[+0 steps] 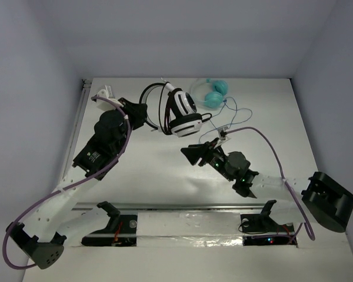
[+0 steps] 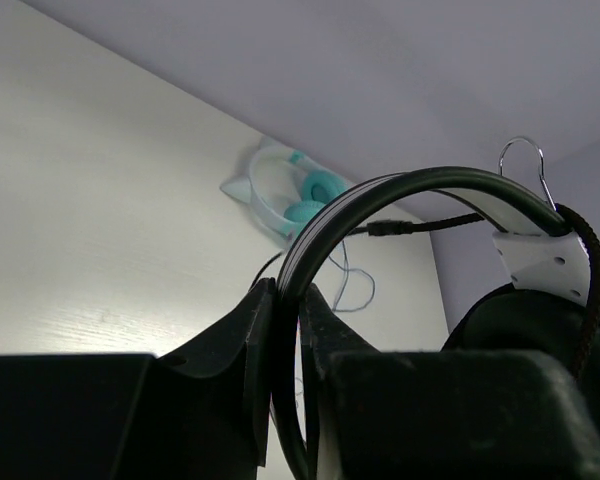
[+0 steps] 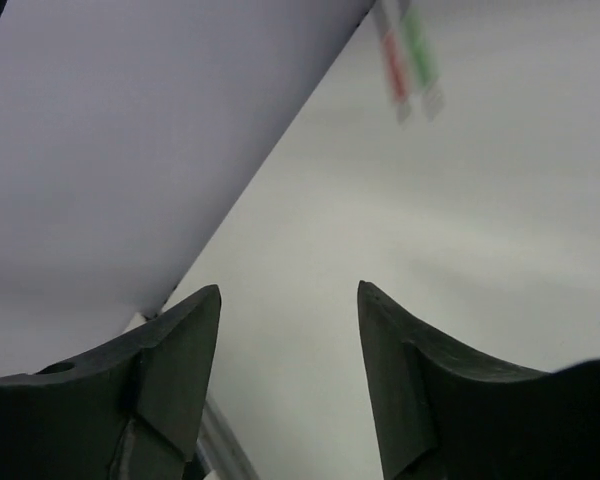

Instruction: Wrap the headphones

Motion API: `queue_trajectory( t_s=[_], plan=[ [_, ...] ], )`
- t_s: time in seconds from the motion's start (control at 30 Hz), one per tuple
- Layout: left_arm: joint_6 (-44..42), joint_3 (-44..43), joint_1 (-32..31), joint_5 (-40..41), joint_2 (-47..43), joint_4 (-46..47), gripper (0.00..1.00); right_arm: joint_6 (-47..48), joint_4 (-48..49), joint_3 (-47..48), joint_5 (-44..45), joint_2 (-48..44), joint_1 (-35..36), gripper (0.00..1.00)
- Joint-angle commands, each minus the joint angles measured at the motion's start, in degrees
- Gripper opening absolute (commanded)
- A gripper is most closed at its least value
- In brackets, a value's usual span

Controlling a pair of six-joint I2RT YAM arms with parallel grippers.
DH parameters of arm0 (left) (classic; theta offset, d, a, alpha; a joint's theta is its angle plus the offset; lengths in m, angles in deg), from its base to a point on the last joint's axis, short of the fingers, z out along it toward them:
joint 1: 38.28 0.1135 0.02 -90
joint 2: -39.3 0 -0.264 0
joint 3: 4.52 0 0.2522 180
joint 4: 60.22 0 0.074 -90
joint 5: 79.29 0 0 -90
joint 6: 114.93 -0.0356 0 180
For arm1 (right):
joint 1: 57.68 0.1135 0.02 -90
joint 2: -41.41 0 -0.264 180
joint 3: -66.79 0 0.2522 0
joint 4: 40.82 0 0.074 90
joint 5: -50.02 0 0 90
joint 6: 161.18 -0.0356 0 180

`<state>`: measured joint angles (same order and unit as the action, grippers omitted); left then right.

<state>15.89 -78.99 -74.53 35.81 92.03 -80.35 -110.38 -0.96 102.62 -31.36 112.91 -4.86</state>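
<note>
The white-and-black headphones (image 1: 179,111) are held up over the back middle of the table, their earcups stacked and the black headband (image 1: 148,97) arching to the left. My left gripper (image 1: 148,119) is shut on the headband (image 2: 380,205), which runs up between the fingers (image 2: 242,330) in the left wrist view. The thin black cable (image 1: 210,116) trails to the right of the earcups. My right gripper (image 1: 191,155) is open and empty, in front of the headphones and apart from them; its wrist view shows only bare table between the fingers (image 3: 185,330).
Small teal headphones (image 1: 215,93) with a blue cord (image 1: 238,111) lie at the back right; they also show in the left wrist view (image 2: 290,195). A white camera mount sits on my left arm's wrist. Grey walls close the table's back and sides.
</note>
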Motion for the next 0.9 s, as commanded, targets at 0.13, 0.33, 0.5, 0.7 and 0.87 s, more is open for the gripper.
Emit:
queue_trajectory(
  t_s=[0.13, 0.33, 0.5, 0.7, 0.87],
  plan=[
    [2.60, -6.26, -0.75, -8.75, -1.23, -1.01, 0.00, 11.24, -1.85, 6.32, -2.20, -1.90, -2.72, 0.65],
    [2.51, -6.26, -1.98, -9.46, -2.10, -0.66, 0.00, 12.83, -2.38, 11.15, -12.22, 1.17, -2.72, 0.69],
    [2.60, -6.00, -3.21, -9.99, -3.42, -1.01, 0.00, 13.71, -1.15, 12.47, -5.93, 4.43, -2.72, 0.72],
    [2.34, -6.97, -4.27, -10.51, -3.86, -1.27, 0.00, 14.07, -1.68, 11.16, -3.09, 4.17, -3.25, 0.70],
    [1.63, -7.93, -4.27, -10.16, -3.95, -1.54, 0.00, 11.60, -1.85, 7.12, -5.02, -1.79, -3.25, 0.47]
  ],
)
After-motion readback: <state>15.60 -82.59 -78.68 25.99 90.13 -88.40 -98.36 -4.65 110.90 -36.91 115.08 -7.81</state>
